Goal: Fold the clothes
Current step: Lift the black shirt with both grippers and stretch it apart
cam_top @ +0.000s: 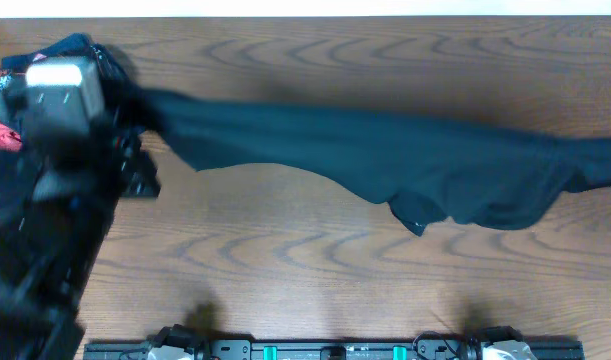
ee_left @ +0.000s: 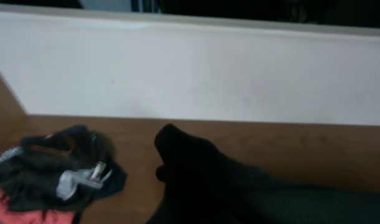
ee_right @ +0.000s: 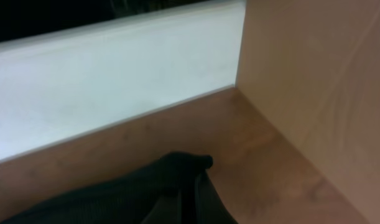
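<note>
Spanning the table (cam_top: 285, 260), the black T-shirt (cam_top: 385, 150) hangs taut between left gripper (ee_left: 177, 168) and right gripper (ee_right: 186, 171) — set wide apart, both clamping bunched cloth.

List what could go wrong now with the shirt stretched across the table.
The black T-shirt is stretched out, with a fold sticking out near its middle; flattened like this, it may crease. Its left end is held much higher than the pile of other clothes, which the left arm might snag if lowered.
</note>
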